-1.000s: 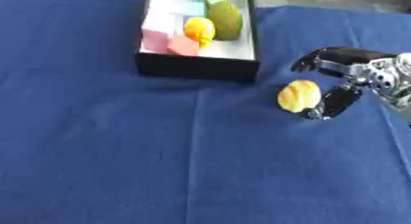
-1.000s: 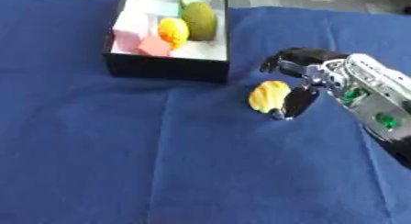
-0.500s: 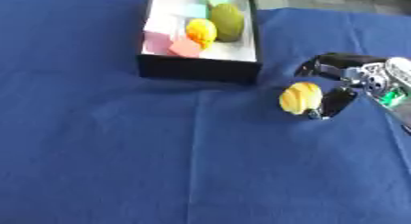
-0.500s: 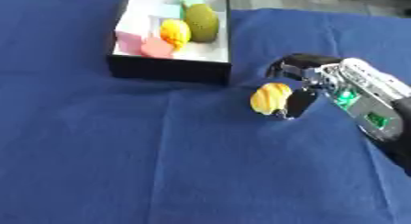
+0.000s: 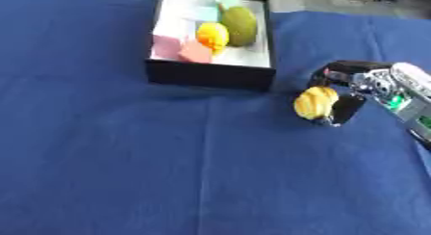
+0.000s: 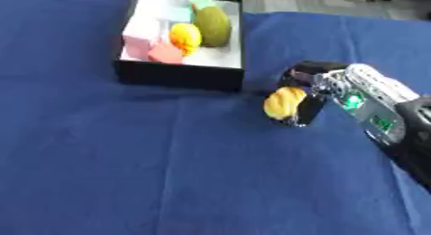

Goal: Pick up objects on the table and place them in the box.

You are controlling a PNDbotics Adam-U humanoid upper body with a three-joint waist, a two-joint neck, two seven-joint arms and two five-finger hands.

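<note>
Blue cloth (image 5: pixel 109 171) covers the whole table, with a faint crease running down its middle, and a strip of grey floor shows at the far edge. Toward 12 o'clock stands the box (image 5: pixel 210 76), black outside and white inside, with no label or writing that can be read on it. Inside it lie a green oval fruit (image 5: pixel 241 25), a yellow-orange fruit (image 5: pixel 212 35) touching it, a pink block (image 5: pixel 168 46), a red-pink block (image 5: pixel 196 52) and a pale green piece (image 5: pixel 227 1) at the far end. At about 3 o'clock from the table's centre, just beyond the box's near right corner, the right hand (image 6: pixel 324 87) comes in from the right edge, its fingers and thumb curled round a yellow ridged bread roll (image 5: pixel 316 103). The bread roll touches the cloth. A small green light shows on the silver wrist (image 6: pixel 370 106); no lettering there is legible. The left hand shows in neither view
</note>
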